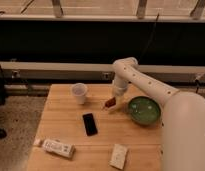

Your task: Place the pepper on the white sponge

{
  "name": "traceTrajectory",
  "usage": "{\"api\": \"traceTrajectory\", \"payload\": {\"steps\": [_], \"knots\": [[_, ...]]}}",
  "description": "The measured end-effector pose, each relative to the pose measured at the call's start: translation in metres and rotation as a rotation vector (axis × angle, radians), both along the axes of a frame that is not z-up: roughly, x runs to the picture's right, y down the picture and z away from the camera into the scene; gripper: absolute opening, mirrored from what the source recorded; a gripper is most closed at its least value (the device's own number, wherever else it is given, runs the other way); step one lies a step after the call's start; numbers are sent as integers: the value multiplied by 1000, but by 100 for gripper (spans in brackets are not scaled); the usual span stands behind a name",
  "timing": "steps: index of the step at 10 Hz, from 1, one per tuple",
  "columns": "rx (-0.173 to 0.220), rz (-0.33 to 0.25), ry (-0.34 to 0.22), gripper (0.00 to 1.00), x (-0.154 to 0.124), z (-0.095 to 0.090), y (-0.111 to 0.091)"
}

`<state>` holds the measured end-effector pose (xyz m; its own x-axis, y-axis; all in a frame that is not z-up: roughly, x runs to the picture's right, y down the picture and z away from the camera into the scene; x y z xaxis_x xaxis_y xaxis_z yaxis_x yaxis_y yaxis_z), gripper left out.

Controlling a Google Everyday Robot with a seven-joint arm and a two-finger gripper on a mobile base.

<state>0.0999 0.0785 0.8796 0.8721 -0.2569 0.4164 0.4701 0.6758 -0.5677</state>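
Fingers [115, 98] pinch pepper [109, 104] above wooden table [61, 122].

white arm [151, 86] rising from near right, stretching left and far, bending at the elbow, gripper [114, 99] pointing down at scene centre

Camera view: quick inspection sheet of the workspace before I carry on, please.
Surface: wooden table, no spills seen.
Job's things: pepper at the gripper's tip, back middle of the table; white sponge near the front edge, nothing on it.
Clutter: white cup, black phone, marked white box, green bowl.
Grippers: gripper between cup and bowl, well away from the sponge.
Cables: dark cable hanging behind the table.
Surroundings: speckled floor at left.
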Motion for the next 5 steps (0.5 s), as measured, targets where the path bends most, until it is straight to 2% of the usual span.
{"api": "traceTrajectory", "payload": {"steps": [5], "knots": [[-2, -4, 2, 0, 1, -14, 4]]}}
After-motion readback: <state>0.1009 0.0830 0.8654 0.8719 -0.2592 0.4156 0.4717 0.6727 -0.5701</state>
